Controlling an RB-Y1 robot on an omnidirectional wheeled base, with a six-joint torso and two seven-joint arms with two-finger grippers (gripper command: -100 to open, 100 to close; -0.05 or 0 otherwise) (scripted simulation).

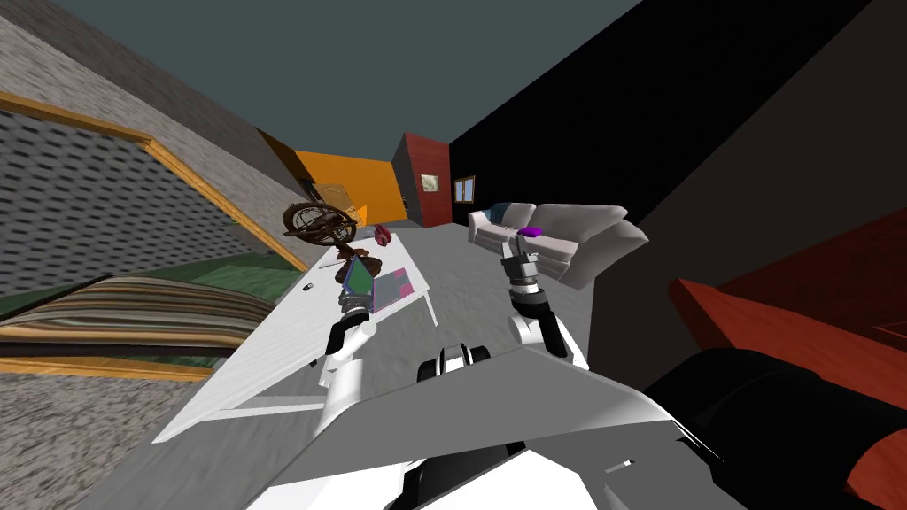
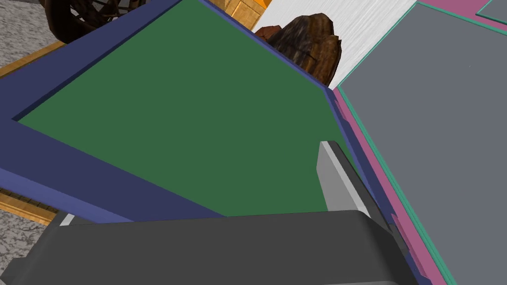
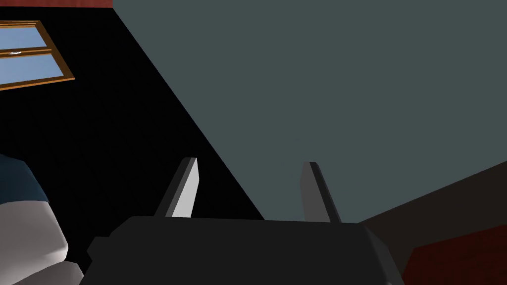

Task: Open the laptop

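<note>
The laptop (image 1: 376, 282) lies on the white table (image 1: 266, 345), partly raised. Its lid (image 2: 163, 114) has a navy frame around a green screen. The base (image 2: 435, 118) is pink with a grey panel. My left gripper (image 1: 353, 299) is at the lid's free edge, open. One fingertip (image 2: 329, 153) stands in front of the green screen, and the navy frame hides the other. My right gripper (image 1: 516, 251) hangs in the air to the right of the table, open with nothing between its fingers (image 3: 190, 173).
A brown ringed globe (image 1: 319, 223), a brown stump-like piece (image 2: 307, 44) and a small red item (image 1: 383, 234) stand on the table beyond the laptop. A light grey sofa (image 1: 567, 239) with a purple thing (image 1: 530, 231) is at the right. Red-brown furniture (image 1: 797, 301) is near right.
</note>
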